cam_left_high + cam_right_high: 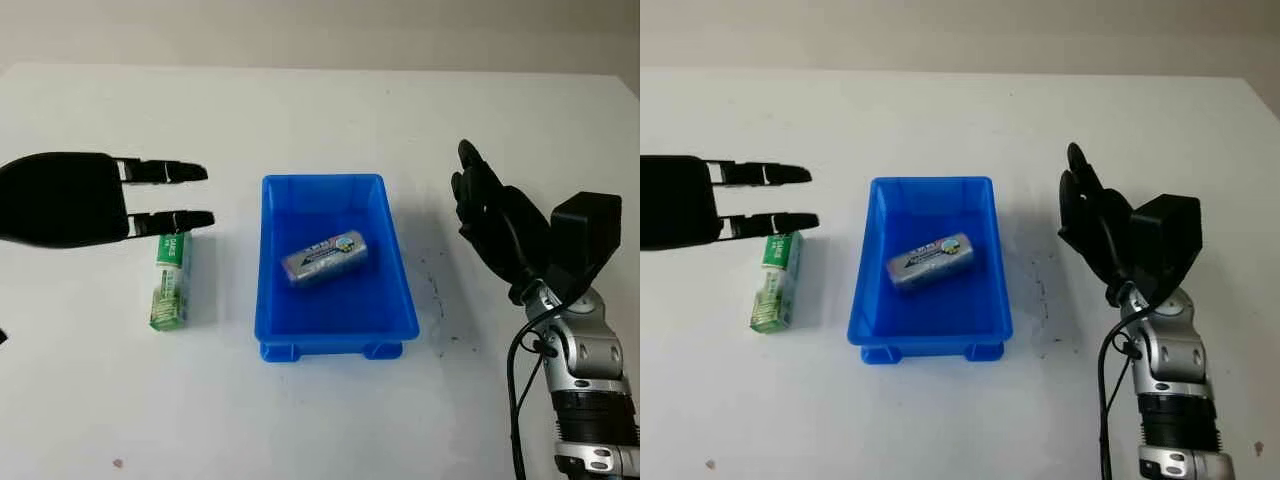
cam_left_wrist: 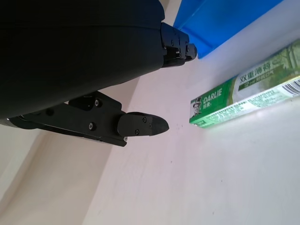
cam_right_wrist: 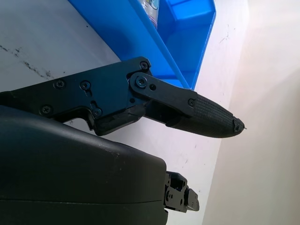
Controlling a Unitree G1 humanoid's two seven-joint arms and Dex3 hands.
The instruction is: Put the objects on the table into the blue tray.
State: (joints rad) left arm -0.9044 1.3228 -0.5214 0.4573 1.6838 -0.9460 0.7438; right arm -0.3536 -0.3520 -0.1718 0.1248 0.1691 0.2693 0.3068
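Observation:
A green and white Darlie toothpaste box [image 1: 169, 282] lies on the white table, left of the blue tray [image 1: 274, 215]. Inside the tray lies a silver-blue packet [image 1: 326, 258], slanted. My left hand [image 1: 165, 196] hovers open just above and beyond the far end of the toothpaste box [image 2: 248, 91], its fingertips [image 2: 149, 125] a little apart from it. To the right of the tray my right hand [image 1: 480, 195] stays open above the table, holding nothing; the tray's edge [image 3: 154, 44] shows past its finger.
The white table [image 1: 330, 410] spreads around the tray. Dark scuff marks [image 1: 437, 290] lie between the tray and the right arm. The right forearm with its cable [image 1: 580, 400] stands at the bottom right.

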